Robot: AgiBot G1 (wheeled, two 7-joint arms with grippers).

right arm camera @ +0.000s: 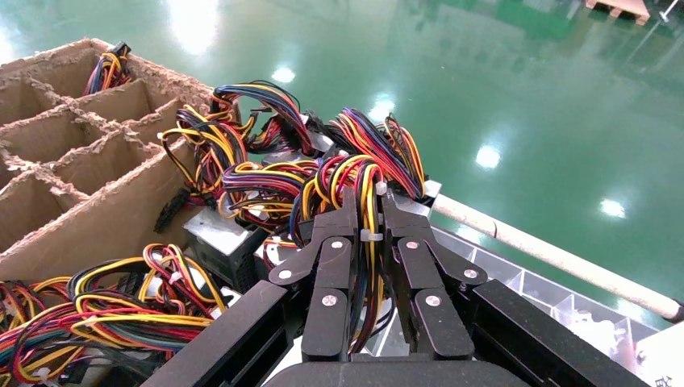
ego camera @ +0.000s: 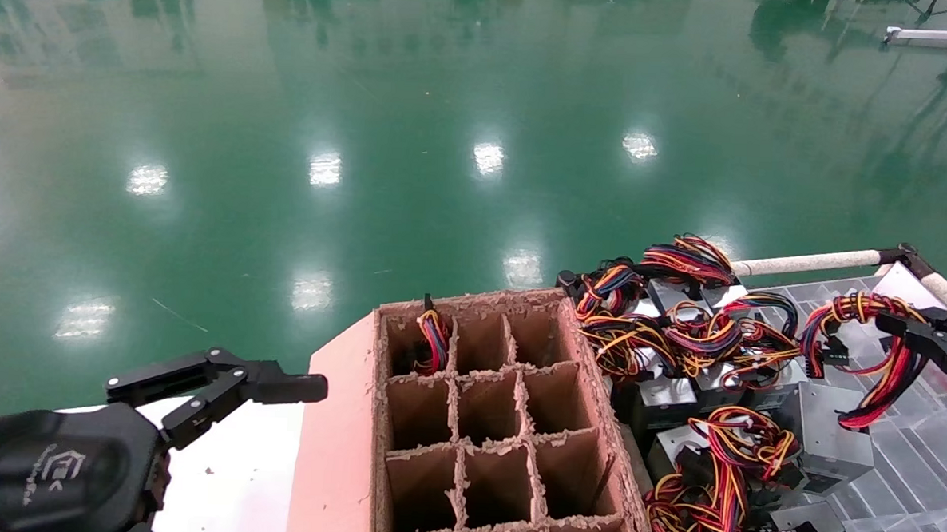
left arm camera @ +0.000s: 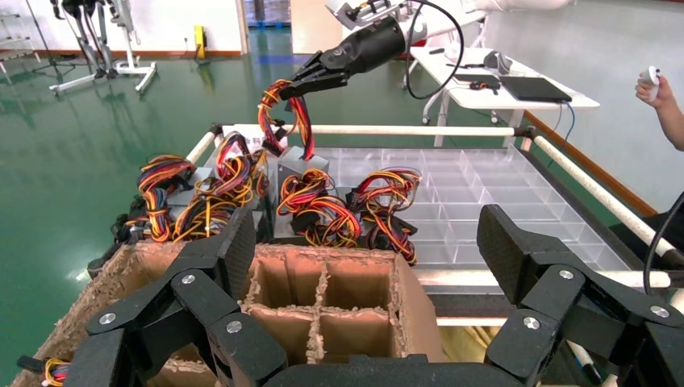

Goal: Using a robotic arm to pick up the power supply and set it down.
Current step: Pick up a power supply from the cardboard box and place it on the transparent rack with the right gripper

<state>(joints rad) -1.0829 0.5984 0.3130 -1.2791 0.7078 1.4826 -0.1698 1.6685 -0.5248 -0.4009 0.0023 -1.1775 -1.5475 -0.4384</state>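
Observation:
My right gripper [ego camera: 890, 326] is at the right edge of the head view, shut on the looped red, yellow and black wires [ego camera: 876, 371] of the power supply. The right wrist view shows the wire bundle [right arm camera: 364, 211] pinched between the closed fingers [right arm camera: 335, 266]. The silver-grey box [ego camera: 830, 437] of that power supply sits below the loop on the clear tray; whether it is lifted I cannot tell. In the left wrist view the right gripper [left arm camera: 300, 83] holds the loop [left arm camera: 282, 113] above the box [left arm camera: 302, 167]. My left gripper [ego camera: 277, 381] hangs open and empty at lower left.
A brown cardboard box [ego camera: 466, 426] with divider cells stands in the middle; one far cell holds a wire bundle [ego camera: 433, 340]. Several other power supplies [ego camera: 678, 339] with tangled wires lie between it and the clear compartment tray [ego camera: 912, 469]. A padded rail [ego camera: 809, 262] borders the tray.

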